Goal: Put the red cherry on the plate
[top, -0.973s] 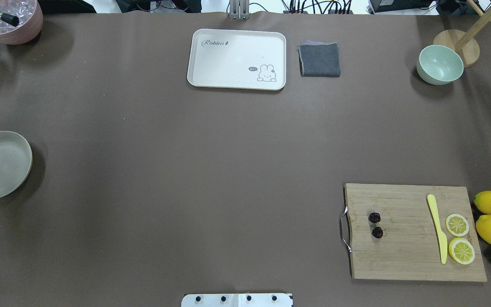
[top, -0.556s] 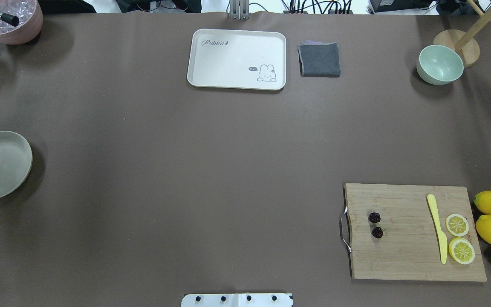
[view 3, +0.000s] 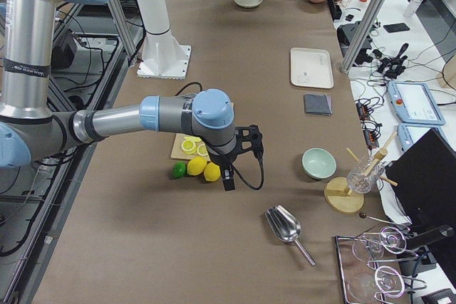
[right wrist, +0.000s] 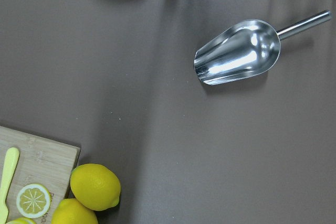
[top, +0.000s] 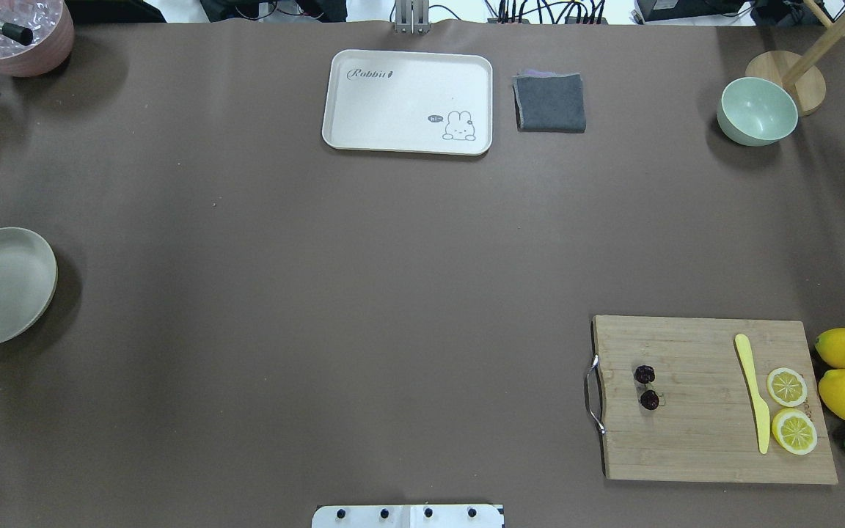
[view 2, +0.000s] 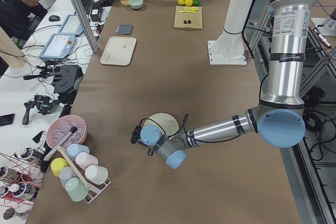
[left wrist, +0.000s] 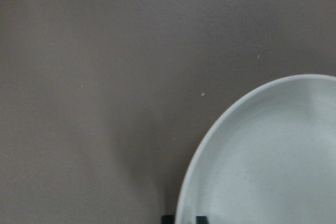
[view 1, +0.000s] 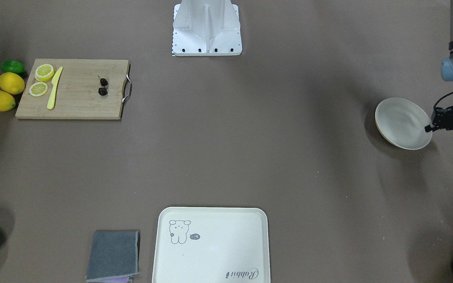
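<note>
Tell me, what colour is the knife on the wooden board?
The knife is pale yellow, clearest in the overhead exterior view.

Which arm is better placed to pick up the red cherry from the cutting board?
Right. The right gripper hangs near the cutting board where the red cherry lies; the left gripper is at the plate.
</note>
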Tool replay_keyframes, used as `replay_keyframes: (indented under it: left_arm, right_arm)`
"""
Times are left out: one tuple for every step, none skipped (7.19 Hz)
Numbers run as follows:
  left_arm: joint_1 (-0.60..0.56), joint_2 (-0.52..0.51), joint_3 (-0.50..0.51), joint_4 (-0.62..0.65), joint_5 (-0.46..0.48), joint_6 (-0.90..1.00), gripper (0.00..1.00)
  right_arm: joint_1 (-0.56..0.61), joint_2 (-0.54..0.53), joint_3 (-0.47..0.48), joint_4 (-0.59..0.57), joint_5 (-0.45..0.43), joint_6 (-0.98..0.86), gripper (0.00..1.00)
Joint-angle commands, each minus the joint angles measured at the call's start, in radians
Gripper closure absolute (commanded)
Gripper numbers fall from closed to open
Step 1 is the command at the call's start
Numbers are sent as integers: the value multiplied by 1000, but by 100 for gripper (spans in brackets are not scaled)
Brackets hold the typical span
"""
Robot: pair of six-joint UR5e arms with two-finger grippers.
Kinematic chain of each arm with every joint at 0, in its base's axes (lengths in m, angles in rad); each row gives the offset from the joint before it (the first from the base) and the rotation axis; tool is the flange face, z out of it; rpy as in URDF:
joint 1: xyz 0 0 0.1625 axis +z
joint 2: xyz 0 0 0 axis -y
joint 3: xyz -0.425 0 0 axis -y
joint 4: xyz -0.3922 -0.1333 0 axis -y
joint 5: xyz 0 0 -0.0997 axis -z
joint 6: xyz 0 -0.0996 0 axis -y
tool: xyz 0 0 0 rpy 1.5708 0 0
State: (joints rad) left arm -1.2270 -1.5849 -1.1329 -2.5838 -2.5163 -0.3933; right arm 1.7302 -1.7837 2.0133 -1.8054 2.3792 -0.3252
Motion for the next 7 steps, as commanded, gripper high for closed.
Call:
replay_keyframes:
  left_arm:
    - [0, -23, -52, 2, -100, -120, 100]
    - [-2, -41, -73, 1, -158, -171, 100]
    - [0, -70, -83, -1, -230, -233, 100]
    - [-2, -93, -109, -4, -284, -290, 100]
    - [0, -124, -160, -4, -285, -387, 100]
    - [18, -176, -226, -9, -274, -535, 100]
    - [93, -217, -288, -7, -231, -664, 100]
  right_arm:
    - [-1, 0, 1, 0, 0, 0, 0]
    - [-1, 1, 1, 0, 0, 0, 0]
    - [-1, 1, 1, 0, 0, 0, 1]
    - [-1, 1, 2, 0, 0, 0, 0]
    - [0, 0, 7, 0, 0, 0, 0]
    - [0, 0, 7, 0, 0, 0, 0]
    - [-1, 0, 5, 0, 0, 0, 0]
